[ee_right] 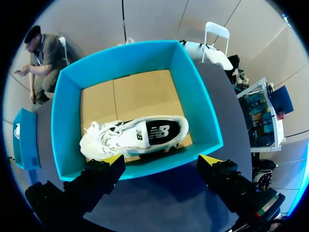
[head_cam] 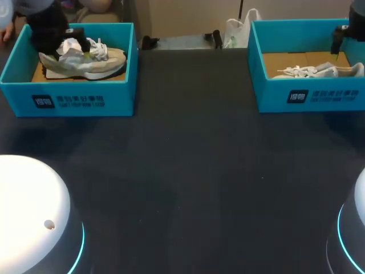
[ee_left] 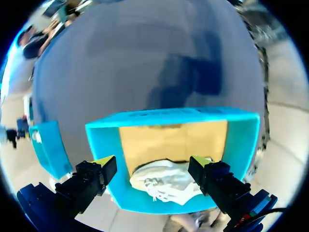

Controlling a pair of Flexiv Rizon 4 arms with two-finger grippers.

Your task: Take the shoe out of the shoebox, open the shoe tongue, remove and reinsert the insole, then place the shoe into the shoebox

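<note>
A teal shoebox at the back left holds a beige and white shoe with white laces. My left gripper hangs over that box; in the left wrist view the left gripper is open above the shoe, touching nothing. A second teal shoebox at the back right holds a white shoe standing on its sole. My right gripper hovers over its far right end. In the right wrist view the right gripper is open above the box's near wall, short of the white shoe.
The dark table stretches between the boxes. Two white arm bases stand at the front corners. A white bag and small black items lie at the far edge.
</note>
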